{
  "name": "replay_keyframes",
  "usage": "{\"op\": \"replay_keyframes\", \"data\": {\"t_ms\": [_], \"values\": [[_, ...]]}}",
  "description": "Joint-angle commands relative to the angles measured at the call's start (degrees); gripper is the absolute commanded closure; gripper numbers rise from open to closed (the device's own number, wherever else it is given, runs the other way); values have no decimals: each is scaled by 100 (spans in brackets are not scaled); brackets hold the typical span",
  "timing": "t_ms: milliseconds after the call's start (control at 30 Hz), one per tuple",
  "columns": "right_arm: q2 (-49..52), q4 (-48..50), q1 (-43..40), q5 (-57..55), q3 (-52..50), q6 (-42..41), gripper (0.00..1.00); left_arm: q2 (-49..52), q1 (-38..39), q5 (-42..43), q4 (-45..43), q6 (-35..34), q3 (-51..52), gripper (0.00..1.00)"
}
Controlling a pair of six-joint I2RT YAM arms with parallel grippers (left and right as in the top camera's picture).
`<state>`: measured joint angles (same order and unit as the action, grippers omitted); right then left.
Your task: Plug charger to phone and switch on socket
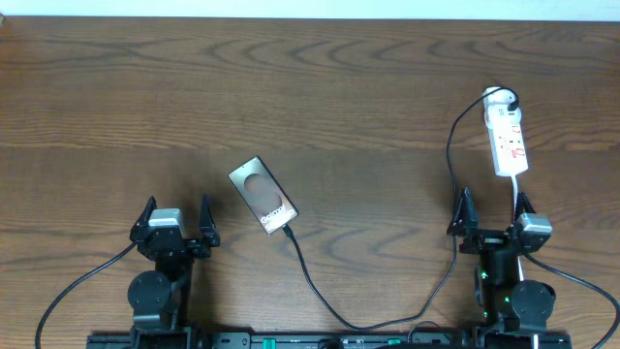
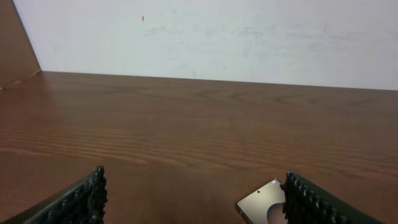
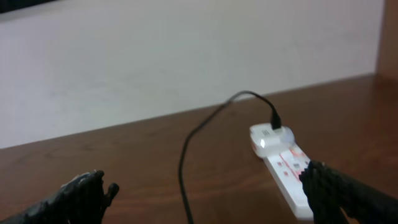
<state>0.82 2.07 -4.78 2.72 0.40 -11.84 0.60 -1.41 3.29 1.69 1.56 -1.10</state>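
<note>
The phone point(image 1: 263, 195) lies flat and diagonal on the wooden table, screen up; its top corner shows in the left wrist view point(image 2: 261, 202). The black charger cable point(image 1: 320, 296) runs from the phone's lower end, loops along the front edge and climbs to the white adapter on the socket point(image 1: 507, 133). In the right wrist view the cable point(image 3: 186, 149) ends in that adapter on the socket point(image 3: 283, 168), where a small light glows. My left gripper point(image 1: 175, 222) point(image 2: 193, 199) is open and empty, left of the phone. My right gripper point(image 1: 491, 215) point(image 3: 205, 196) is open and empty, just in front of the socket.
The socket's white cord point(image 1: 514, 189) runs down past my right gripper. A pale wall point(image 2: 217, 37) stands behind the table's far edge. Bare wooden tabletop point(image 1: 291, 87) stretches across the back and left.
</note>
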Motion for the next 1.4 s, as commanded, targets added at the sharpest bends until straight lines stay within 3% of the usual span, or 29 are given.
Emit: {"op": "replay_keyframes", "data": {"t_ms": [0, 67, 167, 267, 433, 567, 1367], "values": [[-55, -262, 74, -750, -11, -885, 1, -37, -28, 55, 214, 79, 87, 13], [-55, -546, 85, -1054, -11, -1384, 1, -37, -28, 55, 214, 79, 87, 13], [-55, -573, 125, -1003, -11, -1222, 1, -37, -28, 52, 214, 79, 87, 13], [-55, -577, 201, -929, -11, -929, 1, -37, -28, 55, 214, 79, 87, 13], [-55, -645, 280, -155, -13, 299, 1, -37, -28, 52, 214, 79, 87, 13], [-55, -651, 297, -173, -13, 516, 1, -37, -28, 55, 214, 79, 87, 13], [-50, -636, 299, -214, -9, 656, 1, -37, -28, 55, 214, 79, 87, 13]]}}
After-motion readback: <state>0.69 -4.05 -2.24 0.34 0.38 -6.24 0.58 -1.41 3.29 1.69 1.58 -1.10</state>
